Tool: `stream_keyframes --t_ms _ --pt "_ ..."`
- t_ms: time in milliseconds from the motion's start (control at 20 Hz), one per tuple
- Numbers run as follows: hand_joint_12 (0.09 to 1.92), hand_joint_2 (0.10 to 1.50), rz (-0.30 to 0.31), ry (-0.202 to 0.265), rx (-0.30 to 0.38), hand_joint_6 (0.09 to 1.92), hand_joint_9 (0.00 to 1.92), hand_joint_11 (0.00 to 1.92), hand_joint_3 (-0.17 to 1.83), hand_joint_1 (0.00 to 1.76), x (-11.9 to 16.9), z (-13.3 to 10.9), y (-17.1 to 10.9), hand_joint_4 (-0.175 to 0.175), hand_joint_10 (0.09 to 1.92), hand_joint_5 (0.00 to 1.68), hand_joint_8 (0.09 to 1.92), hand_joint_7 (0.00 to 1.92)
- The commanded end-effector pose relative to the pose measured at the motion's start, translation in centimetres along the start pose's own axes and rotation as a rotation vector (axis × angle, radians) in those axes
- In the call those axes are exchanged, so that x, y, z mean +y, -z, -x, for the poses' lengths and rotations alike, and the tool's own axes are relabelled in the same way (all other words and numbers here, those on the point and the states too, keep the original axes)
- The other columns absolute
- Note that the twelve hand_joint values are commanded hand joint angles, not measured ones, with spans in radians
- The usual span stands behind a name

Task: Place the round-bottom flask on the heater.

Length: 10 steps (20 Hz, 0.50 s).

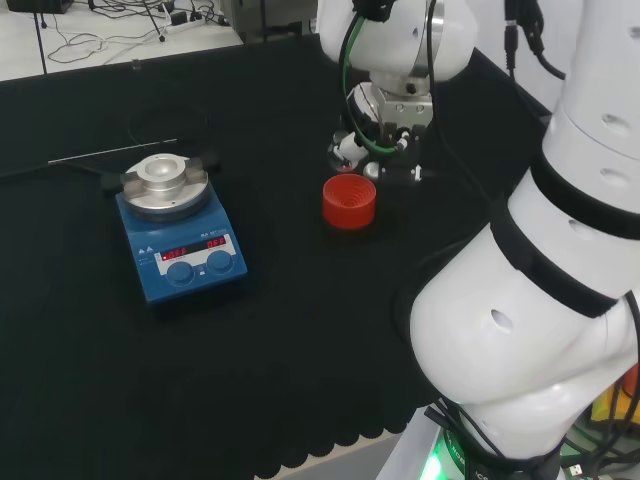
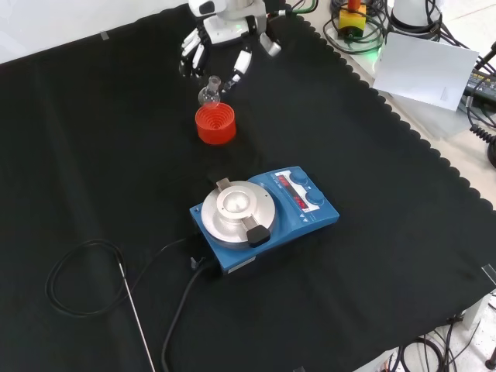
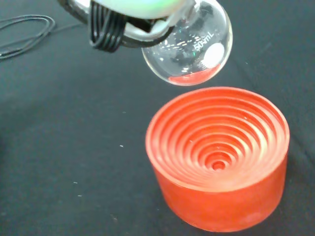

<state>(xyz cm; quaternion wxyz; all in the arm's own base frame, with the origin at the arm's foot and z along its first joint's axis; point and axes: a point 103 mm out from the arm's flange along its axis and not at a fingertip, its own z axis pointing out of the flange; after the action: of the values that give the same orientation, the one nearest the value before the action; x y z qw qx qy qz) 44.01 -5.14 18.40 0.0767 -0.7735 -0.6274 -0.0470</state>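
Observation:
The clear round-bottom flask (image 3: 189, 46) hangs just above the far rim of the red ribbed stand (image 3: 219, 157), with a red glint in its bulb. In the front view the flask (image 2: 208, 94) sits right behind the stand (image 2: 215, 124), its neck up among the fingers (image 2: 237, 68) of the hand (image 2: 225, 31). The hand is shut on the flask's neck; the contact itself is hidden. The blue heater (image 2: 267, 217) with its round metal plate (image 2: 236, 208) stands nearer the camera. In the head view the heater (image 1: 180, 225) lies left of the stand (image 1: 349, 202) and the hand (image 1: 385, 125).
A black cable (image 2: 77, 271) loops beside a thin metal rod (image 2: 138, 318) on the cloth near the heater. The rod (image 1: 110, 152) lies behind the heater in the head view. The cloth's scalloped edge (image 2: 403, 124) runs along the front view's right, with a white sheet (image 2: 422, 70) beyond.

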Motion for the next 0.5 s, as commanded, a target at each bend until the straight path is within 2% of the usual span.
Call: stream_keyframes --t_ms 50,300,500 --pt "1.28 0.72 -0.018 0.044 -0.025 0.96 0.77 0.53 0.68 1.11 -2.5 -2.2 3.7 0.052 0.58 1.11 0.70 0.52" --pt "1.28 0.72 -0.025 0.077 -0.032 0.96 0.77 0.54 0.68 1.11 -2.6 -4.4 4.6 0.050 0.58 1.11 0.70 0.53" --pt "1.28 0.72 -0.035 0.120 -0.041 0.96 0.77 0.54 0.69 1.11 -2.2 -7.2 5.0 0.047 0.58 1.12 0.71 0.53"
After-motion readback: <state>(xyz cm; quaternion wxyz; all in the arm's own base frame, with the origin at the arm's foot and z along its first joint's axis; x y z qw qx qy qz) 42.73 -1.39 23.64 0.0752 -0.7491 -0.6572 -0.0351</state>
